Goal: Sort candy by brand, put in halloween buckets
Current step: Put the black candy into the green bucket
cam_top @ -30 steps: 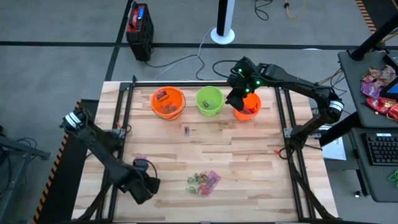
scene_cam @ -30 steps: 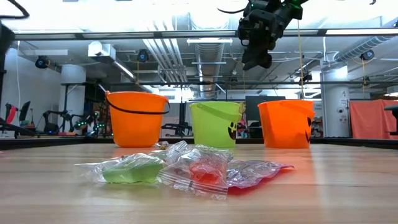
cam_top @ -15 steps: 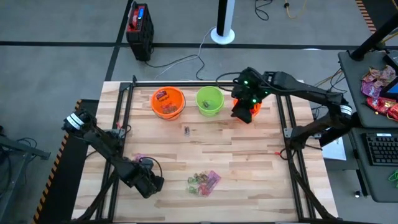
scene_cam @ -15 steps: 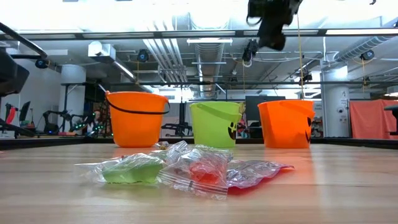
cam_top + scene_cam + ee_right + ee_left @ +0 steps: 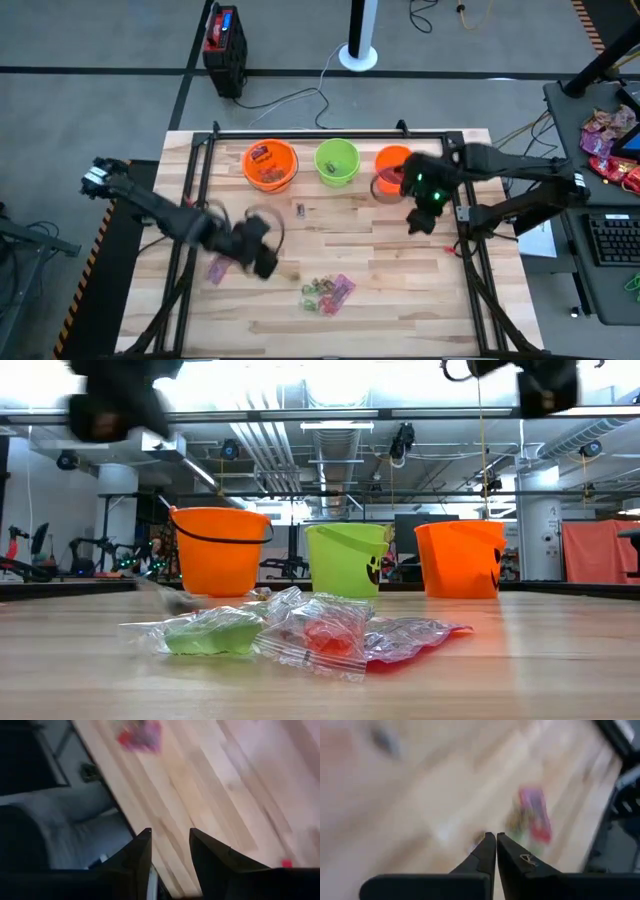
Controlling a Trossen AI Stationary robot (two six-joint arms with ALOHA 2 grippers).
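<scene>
Three halloween buckets stand in a row at the table's far side: an orange one [image 5: 270,164] holding red candy, a lime green one [image 5: 337,161], and an orange one [image 5: 392,170]. A heap of candy [image 5: 328,292] in clear wrappers lies near the front middle, seen close in the low view [image 5: 300,632]. A pink packet [image 5: 218,268] lies to its left and one small piece [image 5: 300,209] lies before the buckets. My left gripper [image 5: 495,836] is shut on nothing and hovers left of the heap [image 5: 262,260]. My right gripper [image 5: 170,832] is open and empty, above the table's right part [image 5: 420,215].
A black frame [image 5: 205,150] of rails runs around the tabletop. Bare wood [image 5: 380,250] lies between the buckets and the heap. Off the table at the right are a keyboard [image 5: 612,240] and a heap of pink and red packets [image 5: 605,135].
My left gripper has swung fast from the near left corner toward the far edge and the right, closer to the candy heap. My right gripper has left the space over the right orange bucket and gone toward the near and right edges. The candy heap has not moved.
</scene>
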